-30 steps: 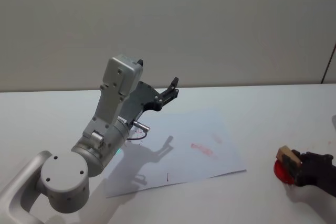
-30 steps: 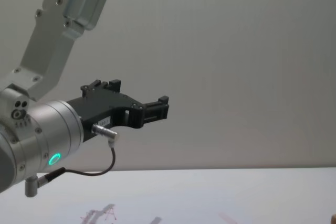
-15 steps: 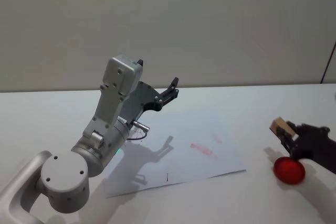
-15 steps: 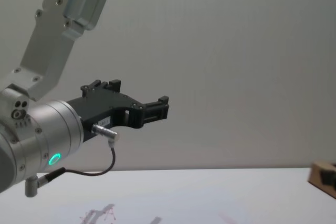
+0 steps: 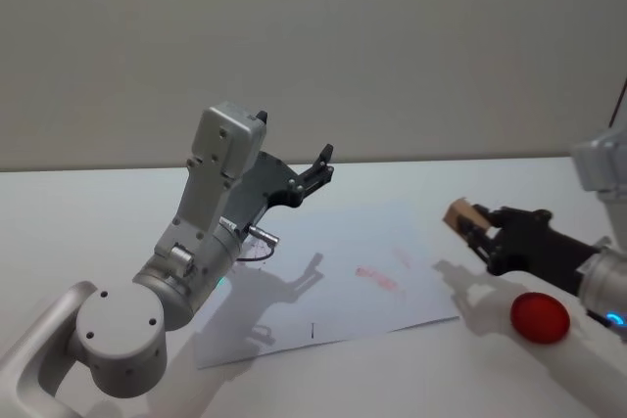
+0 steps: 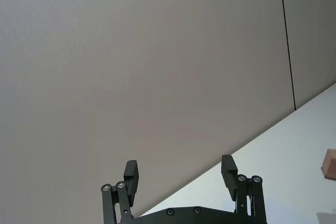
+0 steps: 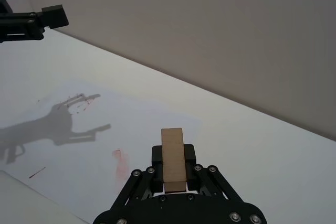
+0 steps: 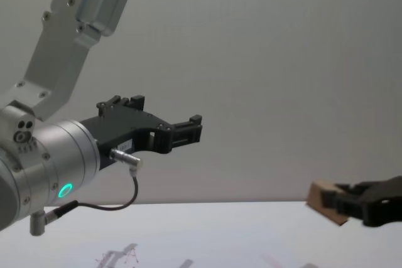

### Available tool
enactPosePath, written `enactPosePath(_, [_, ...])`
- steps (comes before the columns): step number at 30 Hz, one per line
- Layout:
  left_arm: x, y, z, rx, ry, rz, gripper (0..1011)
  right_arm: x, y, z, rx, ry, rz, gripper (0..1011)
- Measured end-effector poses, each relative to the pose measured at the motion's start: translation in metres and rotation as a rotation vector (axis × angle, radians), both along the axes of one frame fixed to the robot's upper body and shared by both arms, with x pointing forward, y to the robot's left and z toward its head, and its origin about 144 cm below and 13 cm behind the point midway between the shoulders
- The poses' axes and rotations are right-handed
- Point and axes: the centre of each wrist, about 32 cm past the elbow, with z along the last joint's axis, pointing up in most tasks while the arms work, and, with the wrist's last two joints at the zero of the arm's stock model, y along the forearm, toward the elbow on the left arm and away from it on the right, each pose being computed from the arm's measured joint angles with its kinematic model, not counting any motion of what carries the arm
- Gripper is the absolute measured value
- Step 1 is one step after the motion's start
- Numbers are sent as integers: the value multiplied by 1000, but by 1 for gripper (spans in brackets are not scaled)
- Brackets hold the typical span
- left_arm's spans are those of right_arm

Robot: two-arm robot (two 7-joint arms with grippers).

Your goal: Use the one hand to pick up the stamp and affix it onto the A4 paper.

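Observation:
The stamp (image 5: 460,213) is a small light-brown wooden block, held off the table near the right edge of the A4 paper (image 5: 333,286). My right gripper (image 5: 477,227) is shut on it, reaching in from the right; in the right wrist view the stamp (image 7: 173,159) stands between the black fingers above the white sheet (image 7: 105,124). The paper lies flat and bears faint reddish marks (image 5: 376,278). My left gripper (image 5: 319,164) hangs raised over the paper's far left part, open with nothing in it (image 6: 179,174).
A round red ink pad (image 5: 540,317) sits on the white table right of the paper, below my right arm. The left arm's large grey body (image 5: 186,271) stands over the paper's left side and casts a shadow on it. A plain wall lies behind.
My right gripper has lifted the stamp off the red ink pad and carried it up and left toward the paper's right edge. The left arm has not moved.

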Motion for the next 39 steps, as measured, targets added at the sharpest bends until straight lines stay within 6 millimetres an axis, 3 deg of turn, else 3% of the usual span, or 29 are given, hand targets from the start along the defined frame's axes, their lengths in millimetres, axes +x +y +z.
enactPosePath(12, [0,0,0,0,0,0,1001,38,27,-32,-32,99,123,216])
enactPosePath(22, [0,0,0,0,0,0,1001,60,47,-46,-77,123,184,216])
enactPosePath(39, [0,0,0,0,0,0,1001,63,52,-47,-120,111,177,216])
